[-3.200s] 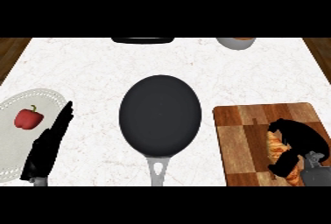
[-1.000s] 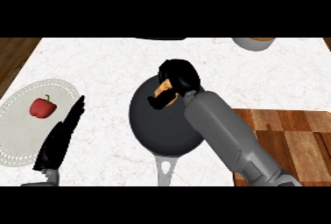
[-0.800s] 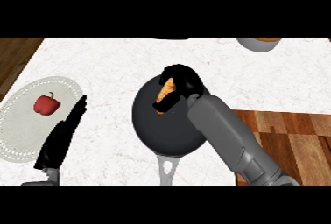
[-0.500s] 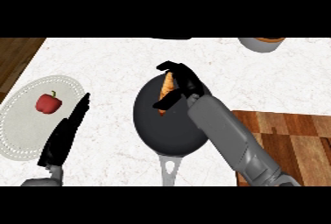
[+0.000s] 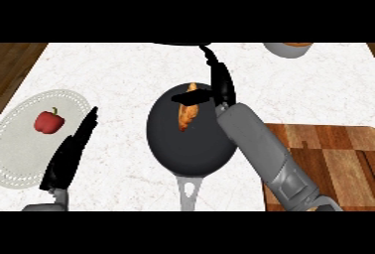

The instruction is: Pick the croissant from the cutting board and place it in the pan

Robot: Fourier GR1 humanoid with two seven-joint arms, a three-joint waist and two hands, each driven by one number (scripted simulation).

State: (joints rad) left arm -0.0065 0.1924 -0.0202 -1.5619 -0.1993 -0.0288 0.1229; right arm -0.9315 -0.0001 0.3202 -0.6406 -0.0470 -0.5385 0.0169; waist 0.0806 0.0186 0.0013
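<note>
Croissant lies in the upper part of the black pan, centre frame. Right hand sits over the pan's upper right rim, fingers straight and spread, thumb across the croissant's top, gripping nothing. Left hand rests open at lower left, beside a white plate with a red bell pepper. Wooden cutting board lower right.

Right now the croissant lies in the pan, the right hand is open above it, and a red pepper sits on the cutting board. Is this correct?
One detail is wrong. The red pepper sits on the white plate at the left, not on the cutting board, as the head view shows. The croissant is in the pan and the right hand is open.
</note>
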